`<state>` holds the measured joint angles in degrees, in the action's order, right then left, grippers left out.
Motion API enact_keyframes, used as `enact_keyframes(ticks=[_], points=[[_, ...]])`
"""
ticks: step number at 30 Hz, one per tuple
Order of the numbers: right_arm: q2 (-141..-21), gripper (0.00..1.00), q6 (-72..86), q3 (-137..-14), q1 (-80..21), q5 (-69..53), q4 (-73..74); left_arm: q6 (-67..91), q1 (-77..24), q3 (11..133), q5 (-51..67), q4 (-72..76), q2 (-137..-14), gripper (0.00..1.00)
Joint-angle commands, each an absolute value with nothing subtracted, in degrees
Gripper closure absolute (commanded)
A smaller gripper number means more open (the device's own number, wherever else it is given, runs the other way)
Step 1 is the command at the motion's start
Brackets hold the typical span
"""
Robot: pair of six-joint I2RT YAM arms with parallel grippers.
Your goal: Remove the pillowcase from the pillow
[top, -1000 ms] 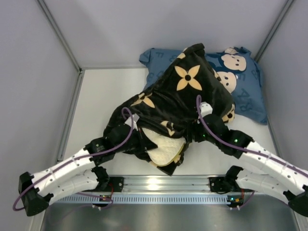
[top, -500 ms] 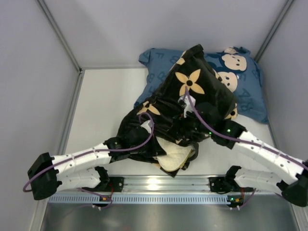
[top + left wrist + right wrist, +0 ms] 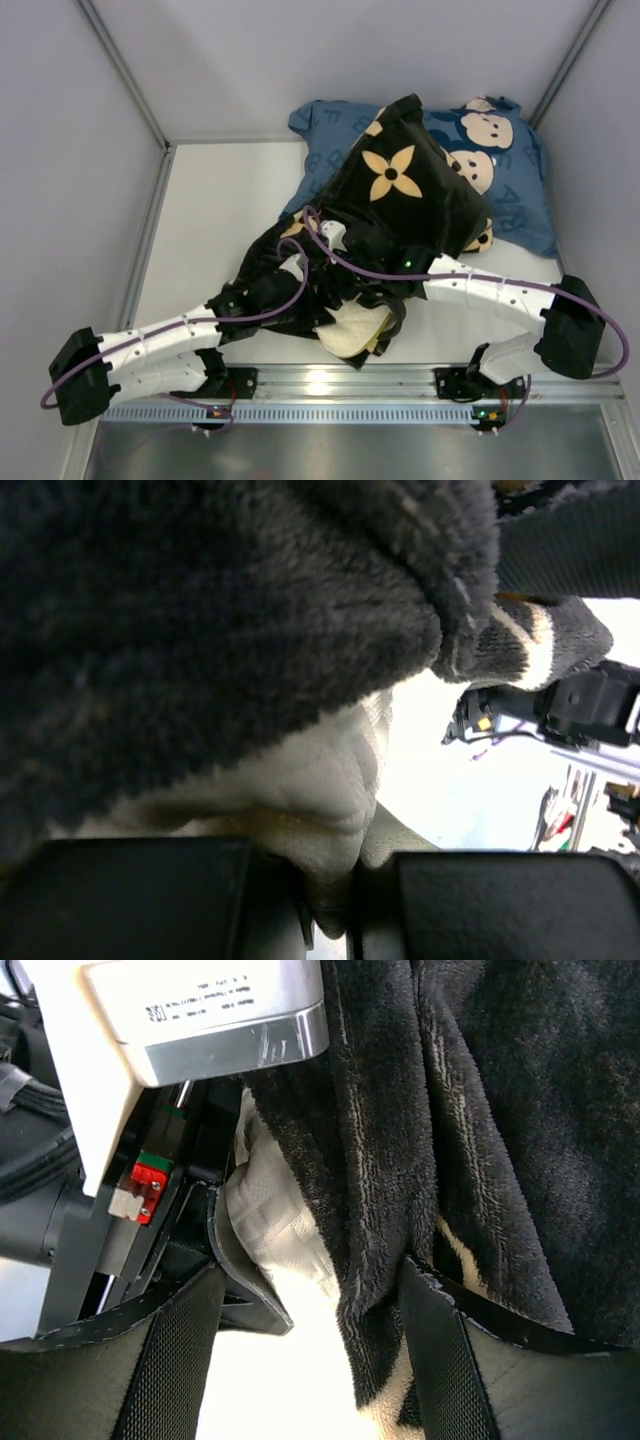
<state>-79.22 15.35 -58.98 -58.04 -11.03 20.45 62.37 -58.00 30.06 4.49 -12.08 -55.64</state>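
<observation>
Pinching the pillow, left fingers clamp it; right fingers stand apart, seemingly straddling the pillowcase.

Right wrist view. The right gripper is seen with its fingers spread apart, one at each lower corner of the picture. A hanging fold of the black pillowcase is held in the gap between them, its edge touching the finger on the picture's right. The cream, textured pillow is exposed just left of that fold. A white and grey housing bearing a printed label is recorded at upper left, with a red connector below it. Bright desk is visible between the fingers.
</observation>
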Motion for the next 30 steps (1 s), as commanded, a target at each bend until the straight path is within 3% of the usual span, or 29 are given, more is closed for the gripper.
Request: enact_keyframes(ticks=[1,11,30], points=[[-82.88,0.36,14.24,-63.8,-58.54,-0.89,14.94,61.96,-59.06,30.77,8.88,-2.99,-52.56,1.0],[-82.27,0.4,16.61,-65.22,-58.09,4.05,15.64,62.05,-59.06,28.65,8.7,-3.78,-47.2,1.0],[-66.09,0.32,14.07,-62.23,-57.83,3.43,20.21,60.29,-59.06,31.81,5.53,-10.9,-44.12,1.0]])
